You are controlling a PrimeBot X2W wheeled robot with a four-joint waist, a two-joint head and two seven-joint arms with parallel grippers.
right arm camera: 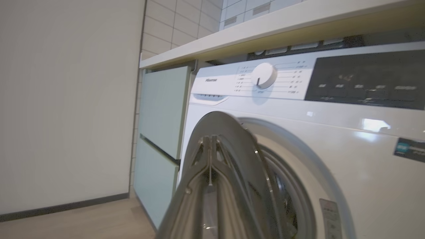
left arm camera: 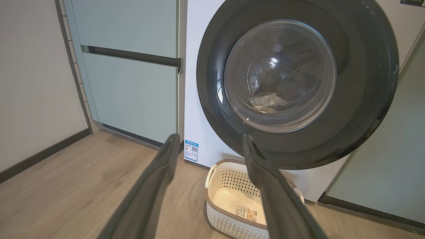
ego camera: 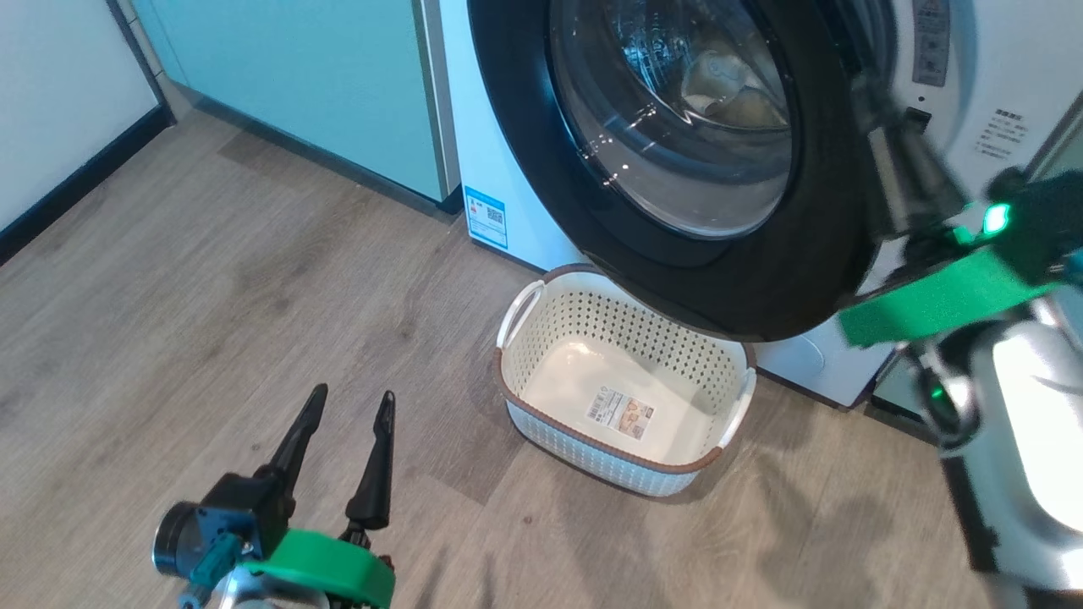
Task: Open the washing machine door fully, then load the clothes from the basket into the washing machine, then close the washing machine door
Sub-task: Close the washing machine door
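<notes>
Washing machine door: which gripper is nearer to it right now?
Right. The right gripper, shut, is at the right edge of the washing machine door; the left gripper hangs open over the floor, left of the basket.

Black left claw (ego camera: pixel 354 392), green wristbands (ego camera: pixel 326 562), silver forearm (ego camera: pixel 1032 440)

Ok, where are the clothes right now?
Inside the washing machine: the head view shows the clothes through the glass of the door, upper centre, above the empty basket on the floor.
</notes>
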